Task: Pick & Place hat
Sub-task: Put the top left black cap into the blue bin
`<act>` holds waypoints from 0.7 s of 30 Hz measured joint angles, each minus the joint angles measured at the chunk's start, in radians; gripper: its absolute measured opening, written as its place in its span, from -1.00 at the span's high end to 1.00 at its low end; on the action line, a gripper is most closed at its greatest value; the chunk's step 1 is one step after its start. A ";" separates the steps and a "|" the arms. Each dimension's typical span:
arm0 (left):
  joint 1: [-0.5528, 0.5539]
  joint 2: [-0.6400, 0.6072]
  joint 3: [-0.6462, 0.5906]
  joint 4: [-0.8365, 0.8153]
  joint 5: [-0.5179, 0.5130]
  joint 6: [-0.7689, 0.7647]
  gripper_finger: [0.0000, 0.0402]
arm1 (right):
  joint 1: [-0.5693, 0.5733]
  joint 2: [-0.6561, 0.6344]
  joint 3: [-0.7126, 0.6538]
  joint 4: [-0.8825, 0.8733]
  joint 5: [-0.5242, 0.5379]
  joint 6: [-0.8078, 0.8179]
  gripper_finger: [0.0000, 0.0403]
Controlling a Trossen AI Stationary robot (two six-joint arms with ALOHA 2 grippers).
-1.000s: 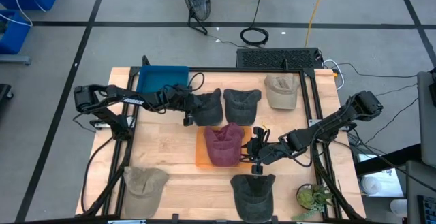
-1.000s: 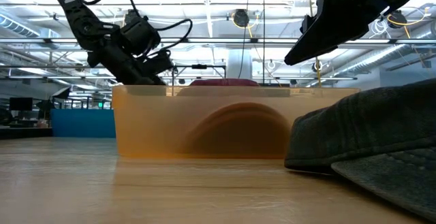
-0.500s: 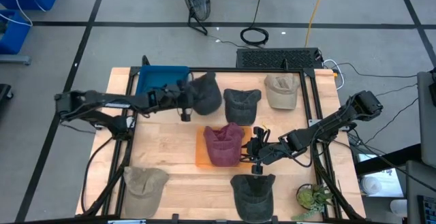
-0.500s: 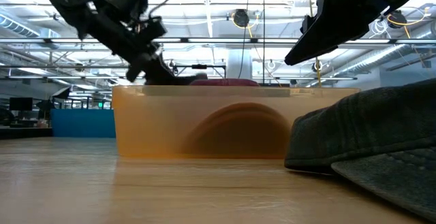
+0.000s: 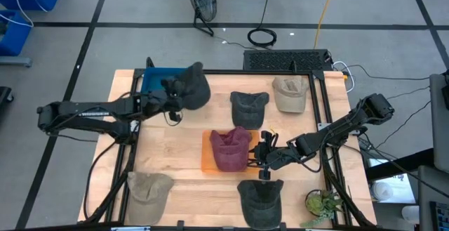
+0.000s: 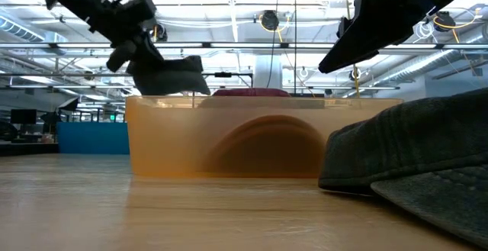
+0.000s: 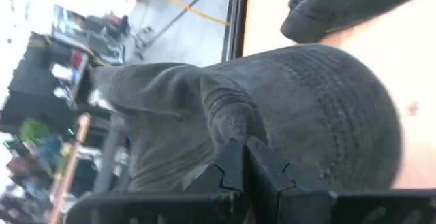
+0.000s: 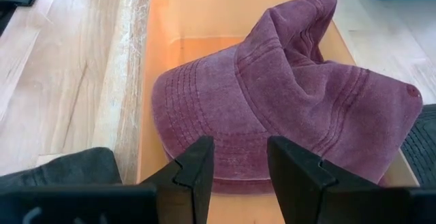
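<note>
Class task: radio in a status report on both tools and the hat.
Left tool shut on dark grey hat, lifted beside blue bin. Right tool open by orange tray.

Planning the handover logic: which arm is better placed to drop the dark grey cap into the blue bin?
Left. Its tool is shut on the dark grey cap, lifted beside the blue bin. The right tool hangs open by the orange tray.

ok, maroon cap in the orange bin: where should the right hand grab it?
Take the raised fold of the maroon cap, coming from above. It sticks up over the orange bin rim, while the brim lies low inside the walls. The right hand is open, level with the bin's near edge.
</note>
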 joint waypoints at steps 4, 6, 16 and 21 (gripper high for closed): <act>0.034 -0.034 0.000 -0.004 0.003 0.142 0.95 | 0.000 0.000 0.000 0.000 -0.002 -0.029 0.39; 0.070 -0.051 0.000 -0.001 0.016 0.204 0.97 | 0.000 0.000 0.000 0.000 -0.002 -0.051 0.39; 0.325 -0.063 0.000 -0.155 0.119 0.349 0.97 | 0.000 0.000 0.000 -0.009 -0.002 -0.194 0.39; 0.408 -0.063 0.000 -0.202 0.167 0.334 0.94 | -0.011 0.000 0.000 -0.009 -0.002 -0.267 0.39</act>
